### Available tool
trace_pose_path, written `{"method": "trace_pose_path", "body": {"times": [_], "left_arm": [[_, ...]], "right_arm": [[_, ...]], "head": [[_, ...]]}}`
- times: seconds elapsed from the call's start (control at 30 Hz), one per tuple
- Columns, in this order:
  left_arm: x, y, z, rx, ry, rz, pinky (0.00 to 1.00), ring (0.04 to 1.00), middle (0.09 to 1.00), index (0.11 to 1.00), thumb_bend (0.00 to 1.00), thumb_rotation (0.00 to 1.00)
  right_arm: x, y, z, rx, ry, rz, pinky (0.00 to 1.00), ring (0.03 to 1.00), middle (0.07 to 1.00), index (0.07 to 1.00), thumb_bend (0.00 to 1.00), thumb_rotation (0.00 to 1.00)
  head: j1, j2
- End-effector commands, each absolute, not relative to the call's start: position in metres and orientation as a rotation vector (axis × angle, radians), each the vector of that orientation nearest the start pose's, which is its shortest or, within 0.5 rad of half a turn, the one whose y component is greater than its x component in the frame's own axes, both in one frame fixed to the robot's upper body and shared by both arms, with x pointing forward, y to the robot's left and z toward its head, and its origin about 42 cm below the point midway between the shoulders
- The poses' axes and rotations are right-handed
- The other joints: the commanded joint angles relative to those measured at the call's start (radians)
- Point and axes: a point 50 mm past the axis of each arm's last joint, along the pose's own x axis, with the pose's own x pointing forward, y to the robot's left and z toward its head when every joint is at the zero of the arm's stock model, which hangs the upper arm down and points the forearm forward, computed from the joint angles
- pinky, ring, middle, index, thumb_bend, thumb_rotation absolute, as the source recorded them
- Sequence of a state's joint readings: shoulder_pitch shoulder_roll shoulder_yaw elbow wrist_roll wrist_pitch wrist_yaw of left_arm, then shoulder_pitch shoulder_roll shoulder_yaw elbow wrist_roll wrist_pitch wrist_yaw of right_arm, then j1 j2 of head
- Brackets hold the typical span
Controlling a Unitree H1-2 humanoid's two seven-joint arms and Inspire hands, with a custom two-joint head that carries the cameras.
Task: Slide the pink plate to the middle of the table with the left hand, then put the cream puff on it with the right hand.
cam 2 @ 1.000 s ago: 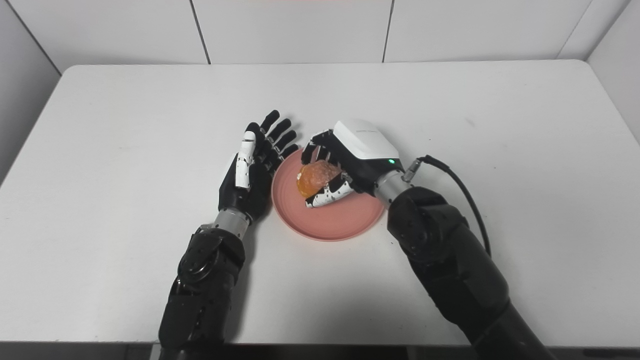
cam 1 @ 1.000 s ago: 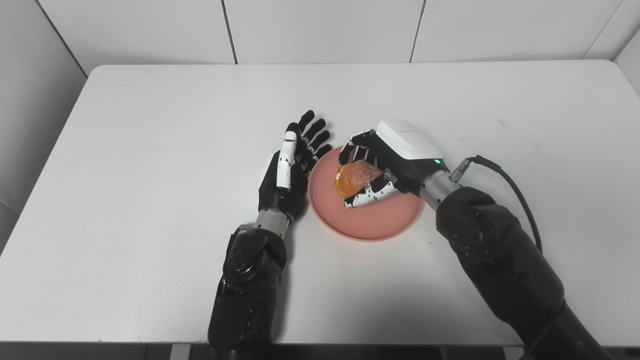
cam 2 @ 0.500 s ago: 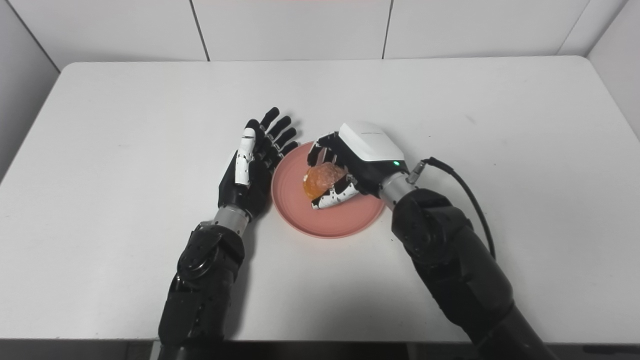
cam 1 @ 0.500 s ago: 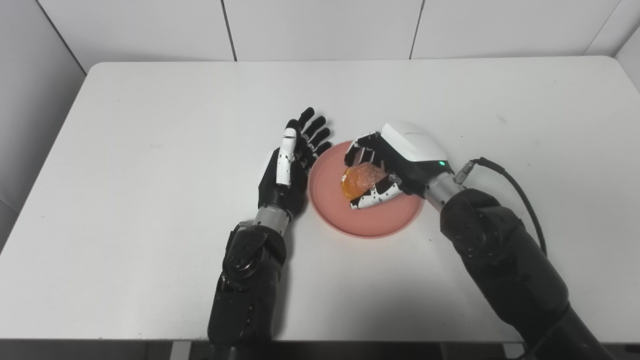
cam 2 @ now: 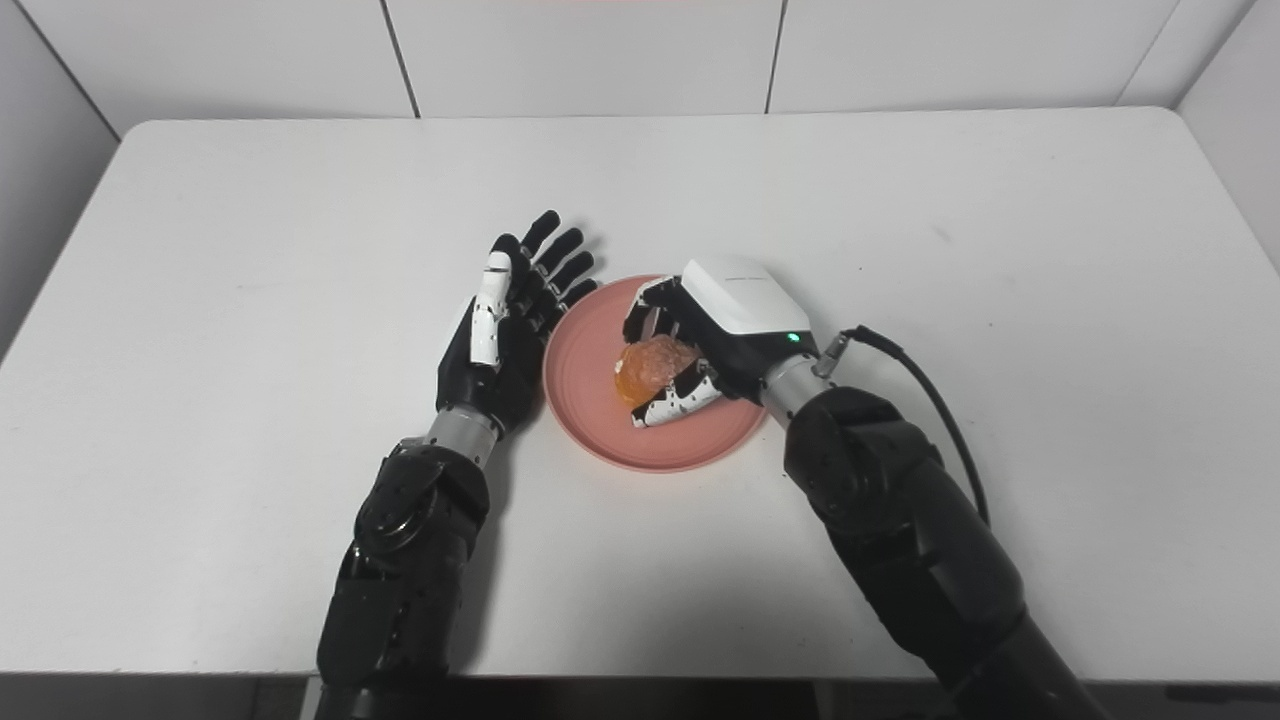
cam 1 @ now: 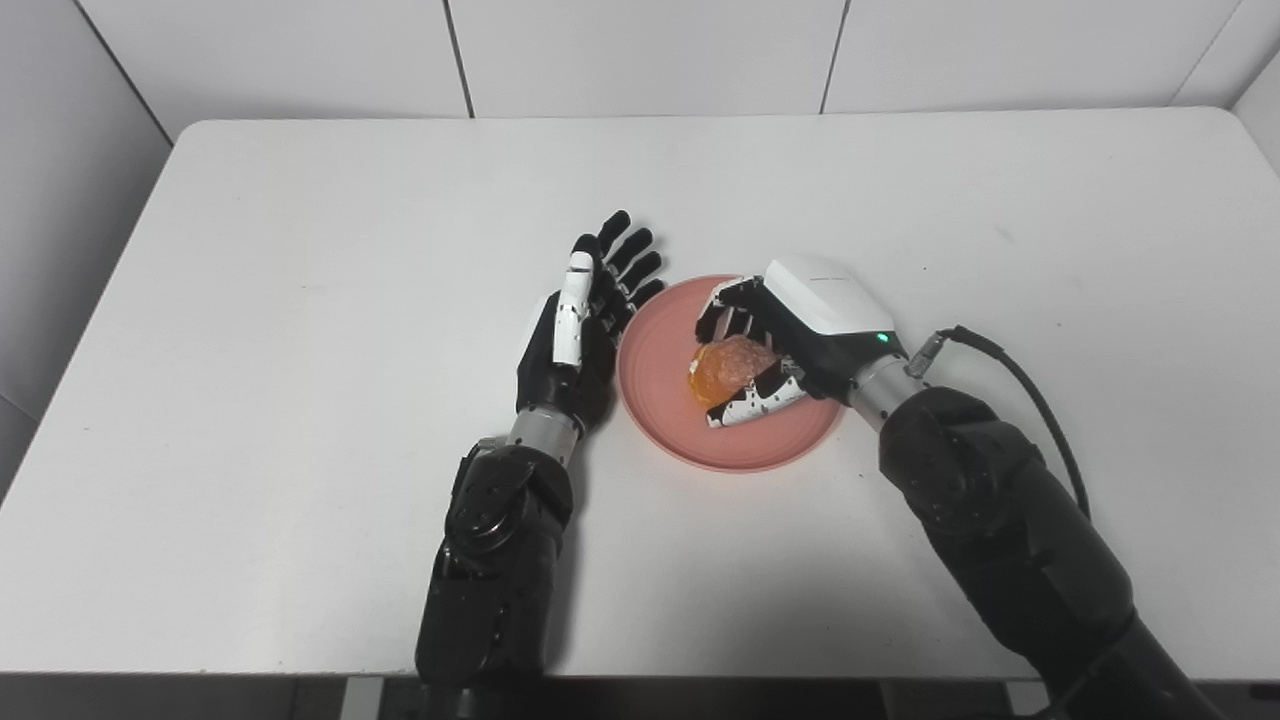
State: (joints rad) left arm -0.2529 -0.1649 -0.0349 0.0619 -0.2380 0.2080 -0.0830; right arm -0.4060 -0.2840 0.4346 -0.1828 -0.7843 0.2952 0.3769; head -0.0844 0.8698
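Observation:
The pink plate [cam 1: 660, 400] lies near the middle of the white table [cam 1: 300, 300]. My right hand [cam 1: 790, 330] is over the plate, shut on the orange-brown cream puff [cam 1: 725, 365], which sits low on or just above the plate's middle. My left hand [cam 1: 585, 320] is open and empty, fingers spread and pointing away, standing edge-on against the plate's left rim. In the right eye view the puff [cam 2: 655, 365] shows between the right hand's thumb and fingers.
A black cable [cam 1: 1020, 370] runs from my right wrist over the table on the right. The wall panels stand behind the table's far edge [cam 1: 640, 115].
My right hand has moved down and slightly right over the plate with the puff. The left hand has stayed put. The camera has tilted a little.

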Motion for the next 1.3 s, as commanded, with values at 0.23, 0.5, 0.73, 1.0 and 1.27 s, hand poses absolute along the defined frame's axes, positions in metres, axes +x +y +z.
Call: {"method": "trace_pose_path", "body": {"times": [0.23,0.5,0.73,1.0,1.27], "left_arm": [[0.35,0.112,0.14,-0.383,0.087,-0.254,0.9,0.907,0.914,0.905,0.42,1.0],[0.35,0.113,0.14,-0.375,0.089,-0.259,0.9,0.912,0.912,0.906,0.42,1.0],[0.351,0.113,0.14,-0.37,0.089,-0.254,0.89,0.906,0.907,0.903,0.42,1.0],[0.351,0.114,0.139,-0.364,0.086,-0.251,0.89,0.904,0.906,0.905,0.41,1.0],[0.354,0.121,0.142,-0.358,0.074,-0.244,0.89,0.908,0.911,0.915,0.4,1.0]], "right_arm": [[0.361,-0.148,0.237,-1.219,-0.299,0.462,0.54,0.633,0.681,0.658,0.74,0.15],[0.357,-0.147,0.243,-1.271,-0.277,0.503,0.48,0.695,0.822,0.854,0.85,0.33],[0.355,-0.146,0.249,-1.286,-0.282,0.533,0.56,0.774,0.869,0.908,0.89,0.47],[0.352,-0.147,0.264,-1.281,-0.328,0.524,0.67,0.825,0.898,0.941,0.97,0.6],[0.346,-0.155,0.286,-1.171,-0.421,0.443,0.71,0.872,0.94,0.973,1.0,0.64]], "head": [[-0.001,0.001],[-0.002,0.001],[-0.002,0.001],[-0.002,-0.009],[0.007,-0.025]]}}
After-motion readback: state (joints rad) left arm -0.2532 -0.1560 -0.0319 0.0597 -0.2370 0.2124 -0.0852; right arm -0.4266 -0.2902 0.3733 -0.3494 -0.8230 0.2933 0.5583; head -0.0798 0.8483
